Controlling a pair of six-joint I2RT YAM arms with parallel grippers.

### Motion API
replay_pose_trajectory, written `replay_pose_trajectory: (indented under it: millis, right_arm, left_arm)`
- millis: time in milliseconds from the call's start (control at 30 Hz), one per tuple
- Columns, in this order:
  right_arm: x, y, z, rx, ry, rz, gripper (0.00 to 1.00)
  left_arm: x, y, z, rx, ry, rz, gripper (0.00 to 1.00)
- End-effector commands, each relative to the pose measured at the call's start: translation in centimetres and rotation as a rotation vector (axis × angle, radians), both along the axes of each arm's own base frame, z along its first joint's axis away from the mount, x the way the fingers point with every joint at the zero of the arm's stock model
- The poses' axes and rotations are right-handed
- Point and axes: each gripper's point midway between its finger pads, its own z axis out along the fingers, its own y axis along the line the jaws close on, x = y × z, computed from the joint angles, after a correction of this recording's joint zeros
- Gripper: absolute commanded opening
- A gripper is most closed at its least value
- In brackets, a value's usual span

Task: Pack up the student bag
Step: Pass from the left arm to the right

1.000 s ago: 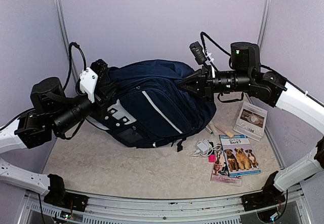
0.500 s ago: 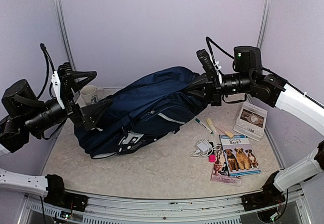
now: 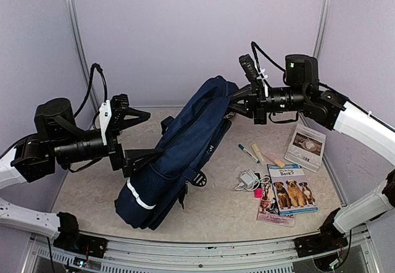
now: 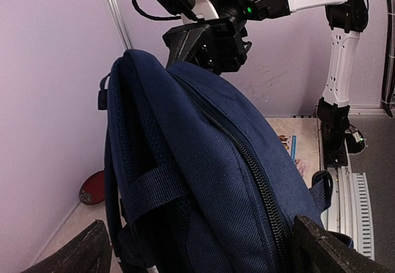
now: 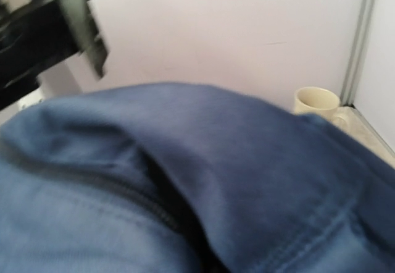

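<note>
- Two grippers and one student bag (image 3: 176,155) entered, left to right.
- Step judged in hand: standing the bag up and getting at its opening, ahead of any loading.
- Advice, left side: bring the spread jaws onto a fold of fabric beside the zip (image 4: 247,162), not onto the dark strap (image 4: 154,189); close only once cloth sits squarely between the fingers.
- Advice, right side: keep the pinch firm and high, so that the bag hangs taut and the base stays planted on the table (image 3: 203,214).
- Risk, as a judgement: a slack top letting the bag slump toward the front rail.
- Left arm: reaching in low from the left, forearm roughly level, wrist facing the bag's flank.
- Left gripper (image 3: 137,136): released, spread wide, holding nothing; bag's side between the fingers in the wrist view, unpinched.
- Student bag: navy, propped at a slant mid-table, base near the front, top hoisted toward the right rear; zip apparently shut, not certain.
- Right gripper (image 3: 236,104): clenched on the bag's top edge, carrying the raised end; fingers hidden by fabric in its own view.
- Right arm: stretched in high from the right, forearm level, wrist pointing left.
- Loose goods right of the bag, apart from it: marker (image 3: 249,153), charger (image 3: 249,178), dog booklet (image 3: 291,189).
- Mug (image 5: 316,100): by the back wall, beyond the bag.
</note>
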Motion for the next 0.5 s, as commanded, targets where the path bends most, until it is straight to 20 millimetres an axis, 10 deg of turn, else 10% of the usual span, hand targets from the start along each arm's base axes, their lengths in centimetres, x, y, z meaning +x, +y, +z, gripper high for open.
replay_pose_trajectory:
  millis: [0,300,467]
  right_arm:
    - [1.5,0.0,5.1,0.140,-0.031,-0.087,0.00]
    - [2.6,2.4,8.5,0.156,-0.108,-0.341,0.00]
    - [1.4,3.4,10.2,0.177,-0.150,-0.300,0.00]
  left_arm:
    - [-0.5,-0.7,1.9,-0.064,0.025,-0.033,0.99]
    - [-1.2,-2.3,5.9,-0.145,0.010,-0.005,0.99]
    - [1.6,-0.7,5.4,-0.116,-0.002,0.177,0.99]
